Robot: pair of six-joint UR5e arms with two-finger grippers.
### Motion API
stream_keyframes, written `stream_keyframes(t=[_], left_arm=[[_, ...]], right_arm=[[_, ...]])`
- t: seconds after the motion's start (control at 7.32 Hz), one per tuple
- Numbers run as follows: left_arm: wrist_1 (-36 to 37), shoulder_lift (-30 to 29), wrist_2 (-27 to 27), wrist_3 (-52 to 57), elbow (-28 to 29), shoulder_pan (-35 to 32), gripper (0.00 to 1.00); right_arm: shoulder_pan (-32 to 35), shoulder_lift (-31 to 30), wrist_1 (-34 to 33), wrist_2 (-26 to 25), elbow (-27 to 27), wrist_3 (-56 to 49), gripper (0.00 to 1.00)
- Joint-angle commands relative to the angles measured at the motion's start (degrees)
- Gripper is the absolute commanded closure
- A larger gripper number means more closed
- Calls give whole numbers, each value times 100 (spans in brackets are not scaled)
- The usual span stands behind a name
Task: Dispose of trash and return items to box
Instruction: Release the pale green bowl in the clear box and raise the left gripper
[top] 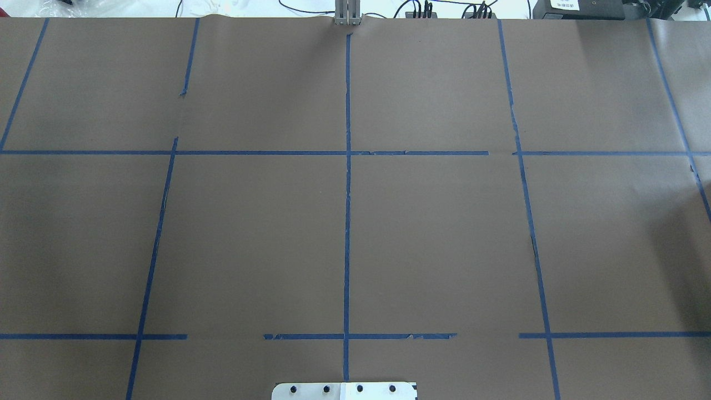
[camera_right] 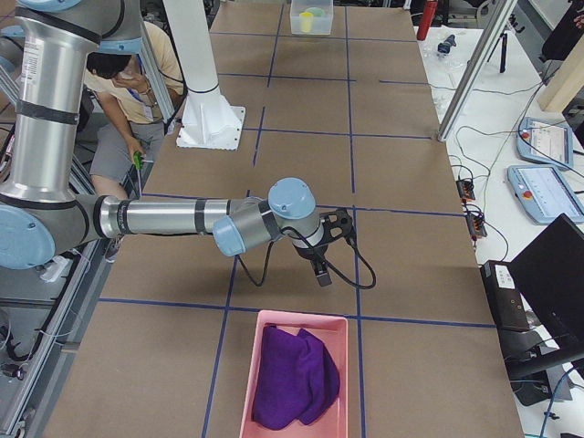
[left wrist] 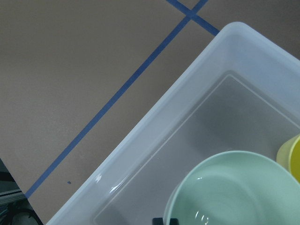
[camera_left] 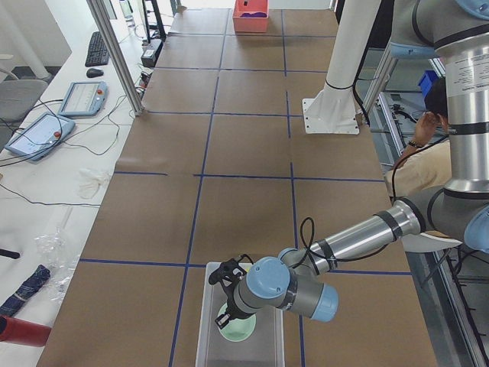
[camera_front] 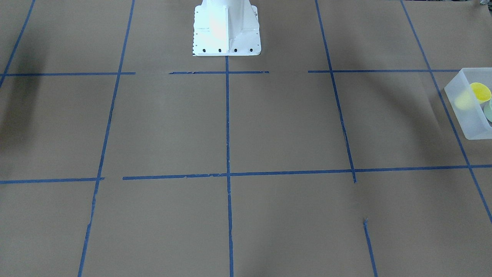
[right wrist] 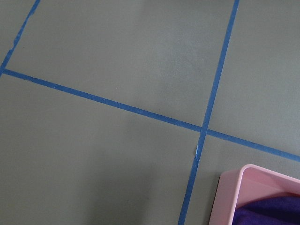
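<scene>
The frosted white box (left wrist: 154, 126) holds the mint-green bowl (left wrist: 234, 192) and the pale-yellow cup (left wrist: 291, 154). The box (camera_front: 467, 111) also shows at the right edge of the front-facing view with the cup (camera_front: 480, 92) in it. In the exterior left view my left gripper (camera_left: 225, 306) hangs over the box (camera_left: 205, 329), right at the bowl (camera_left: 241, 329). A dark fingertip (left wrist: 164, 220) sits by the bowl's rim; the gripper is nearly shut. My right gripper (camera_right: 321, 272) hangs above bare table; its state cannot be told.
A pink bin (camera_right: 274, 338) holding a purple cloth (camera_right: 292, 379) stands just in front of the right gripper; its corner shows in the right wrist view (right wrist: 253, 185). A white post stands at the table's edge. Blue tape lines cross the brown table. Operator desks line the far side.
</scene>
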Motion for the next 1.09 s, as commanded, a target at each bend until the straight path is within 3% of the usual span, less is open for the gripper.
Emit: stream_keyframes(t=[0.0,0.27,0.41,0.55,0.68,0.96], left_arm=[[-20,-6,28,-565,-304,17,31],[678,-49,37,-1489,-1190,121,31],[1762,-233,38,-1719,-1864,140,31],[2835,-365,-23,-1869,-2532,131,0],[3663,-419,-189,-2262,-3026,166,0],[5394,-498,-217,-2641,-3101,298,0]], right_arm=[[0,2,-9,-7,0,24,0],[9,81,-96,11,8,51,0],[0,99,-349,11,78,51,0],[-17,99,-656,20,166,51,0],[-17,90,-1225,72,384,51,0],[-26,55,-2464,38,815,42,0]])
